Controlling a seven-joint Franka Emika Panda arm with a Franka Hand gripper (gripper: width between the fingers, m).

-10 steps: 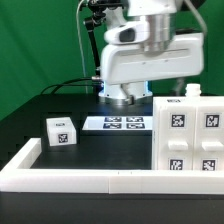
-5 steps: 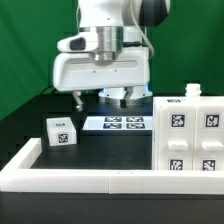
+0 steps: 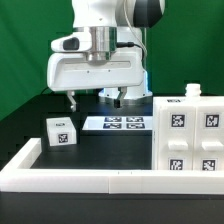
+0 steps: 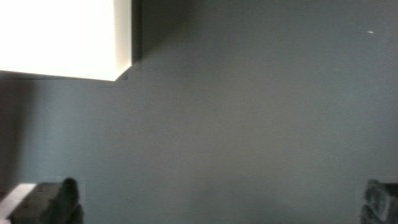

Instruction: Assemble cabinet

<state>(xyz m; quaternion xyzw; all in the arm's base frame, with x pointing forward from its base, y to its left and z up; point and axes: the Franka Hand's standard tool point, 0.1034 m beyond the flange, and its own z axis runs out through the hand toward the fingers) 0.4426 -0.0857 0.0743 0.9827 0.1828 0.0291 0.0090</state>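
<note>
The gripper [image 3: 96,98] is standing wide open and empty, its fingers [image 3: 73,99] spread. Between them the wrist view is showing only bare dark table [image 4: 231,120], plus a white corner [image 4: 63,35] that cannot be identified. The gripper is hovering near the marker board [image 3: 115,124]. The white block [image 3: 61,131] is lying loose beside that board, on the exterior view's left. The cabinet shell [image 3: 190,135] is standing on the board's opposite side. Judgement: the open jaws are suiting an approach to the block.
</note>
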